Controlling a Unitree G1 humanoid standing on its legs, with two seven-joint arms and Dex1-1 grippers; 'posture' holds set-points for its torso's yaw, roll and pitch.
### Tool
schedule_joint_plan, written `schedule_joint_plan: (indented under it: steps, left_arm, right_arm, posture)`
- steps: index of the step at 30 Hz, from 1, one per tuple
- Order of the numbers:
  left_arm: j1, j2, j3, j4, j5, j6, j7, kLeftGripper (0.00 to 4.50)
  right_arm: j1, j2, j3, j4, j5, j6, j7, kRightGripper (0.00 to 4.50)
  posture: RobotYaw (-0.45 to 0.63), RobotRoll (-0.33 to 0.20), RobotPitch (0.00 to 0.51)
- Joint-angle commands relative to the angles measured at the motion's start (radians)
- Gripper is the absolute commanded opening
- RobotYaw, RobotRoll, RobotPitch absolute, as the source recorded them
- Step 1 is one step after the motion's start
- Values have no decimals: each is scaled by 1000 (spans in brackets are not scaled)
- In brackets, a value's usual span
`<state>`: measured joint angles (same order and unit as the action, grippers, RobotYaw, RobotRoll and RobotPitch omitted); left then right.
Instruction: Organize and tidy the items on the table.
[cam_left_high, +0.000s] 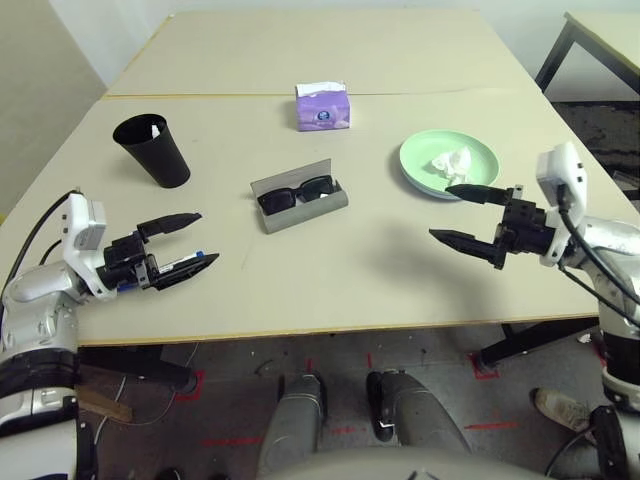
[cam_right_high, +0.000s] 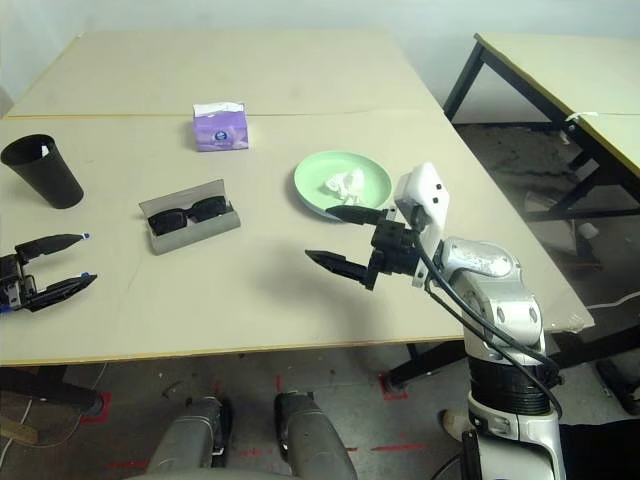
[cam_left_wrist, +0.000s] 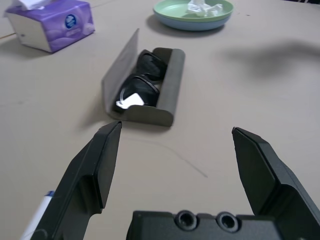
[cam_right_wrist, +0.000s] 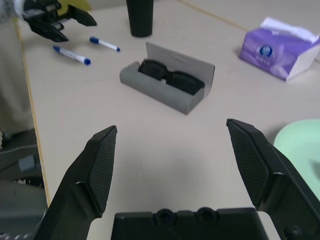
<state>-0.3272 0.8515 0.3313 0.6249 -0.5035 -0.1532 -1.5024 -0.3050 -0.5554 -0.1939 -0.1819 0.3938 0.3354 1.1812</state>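
Both tools (cam_left_high: 470, 212) (cam_left_high: 180, 243) open, beige table (cam_left_high: 380, 280)

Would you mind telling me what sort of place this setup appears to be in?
Probably a lab or workshop, not a home: red tape marks on a bare concrete floor, two plain beige worktables pushed together, and a second table on dark metal legs nearby.
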Motion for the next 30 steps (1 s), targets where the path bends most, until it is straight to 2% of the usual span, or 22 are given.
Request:
schedule_joint_plan:
  steps: [1, 8, 15, 23, 30]
  left_arm:
    - [-14, 14, -12, 34, 28, -18, -21, 4500]
    - [-29, 14, -8, 52, 38, -30, -33, 4500]
    - [-29, 15, -3, 61, 48, -38, -25, 4500]
    - [-61, 11, -13, 83, 59, -42, -18, 4500]
    - [-64, 13, -15, 87, 59, -40, -19, 4500]
  right_arm:
    - [42, -14, 22, 30, 28, -83, 44, 4470]
    - [108, -29, 17, 182, 30, -230, 96, 4470]
    - [140, -41, 5, 226, 43, -303, 82, 4470]
    - [175, -60, 57, 270, 31, -456, 179, 4470]
    - [110, -53, 66, 347, 60, -473, 218, 4470]
  posture:
    - [-37, 0, 125]
    - [-23, 0, 119]
    - [-32, 0, 125]
    - [-40, 0, 126]
    - [-28, 0, 132]
